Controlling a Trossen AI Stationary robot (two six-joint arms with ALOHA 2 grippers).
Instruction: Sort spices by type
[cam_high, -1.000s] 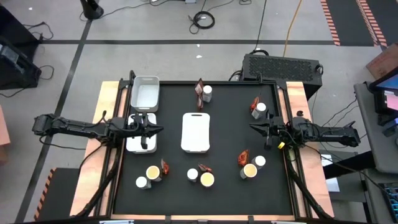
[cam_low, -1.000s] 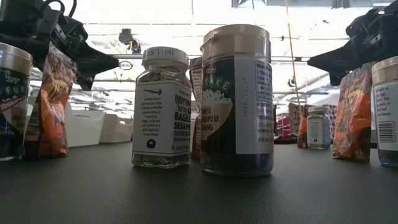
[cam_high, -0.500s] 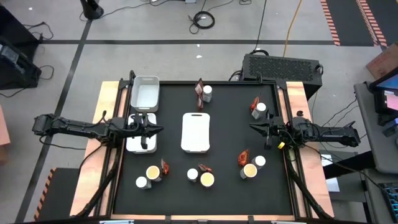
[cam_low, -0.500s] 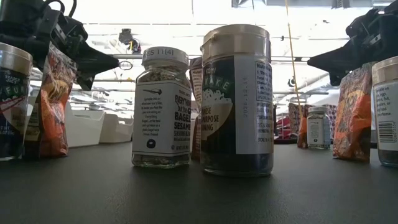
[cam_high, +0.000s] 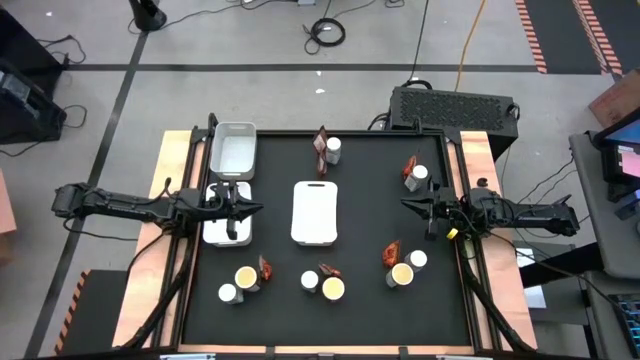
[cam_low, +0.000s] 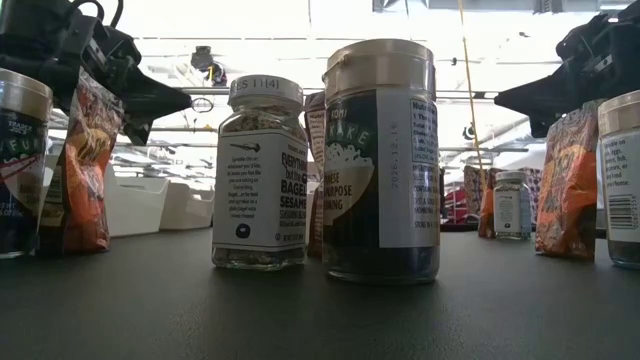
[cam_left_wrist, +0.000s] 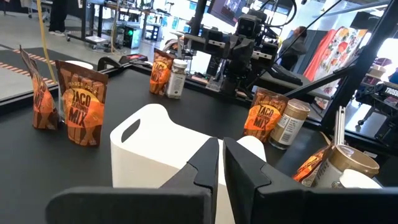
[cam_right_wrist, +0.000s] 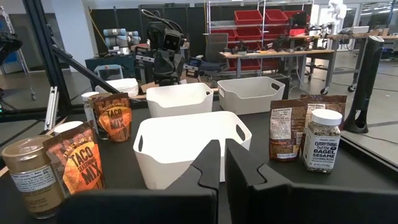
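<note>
Nothing has moved since the earlier frames: both arms and every item lie as they did. Left gripper (cam_high: 255, 209) hangs over the left side of the black surface (cam_high: 360, 190), above a white tray (cam_high: 226, 229), its jaws pressed almost together and holding nothing. Right gripper (cam_high: 408, 205) hangs over the right side, jaws pressed together, empty.

Three white trays sit on the surface: the one under the left gripper, a second tray (cam_high: 232, 150) at the far left corner, and a middle tray (cam_high: 315, 212) between the two grippers.

Spices stand in five small groups, none of them in a tray. At the far edge, a jar (cam_high: 333, 149) stands just beside a packet (cam_high: 320, 145). Near the right gripper, another jar (cam_high: 419, 175) touches a packet (cam_high: 409, 170). Along the near edge, from left to right: a white-capped jar (cam_high: 227, 294), a yellow-topped tub (cam_high: 245, 277) and a packet (cam_high: 265, 268); then a jar (cam_high: 310, 281), a tub (cam_high: 333, 289) and a packet (cam_high: 328, 270); then a packet (cam_high: 390, 254), a tub (cam_high: 402, 274) and a jar (cam_high: 418, 260).

From surface level, a sesame jar (cam_low: 260, 187) and a dark tub (cam_low: 381, 160) stand side by side close to the camera, almost touching
</note>
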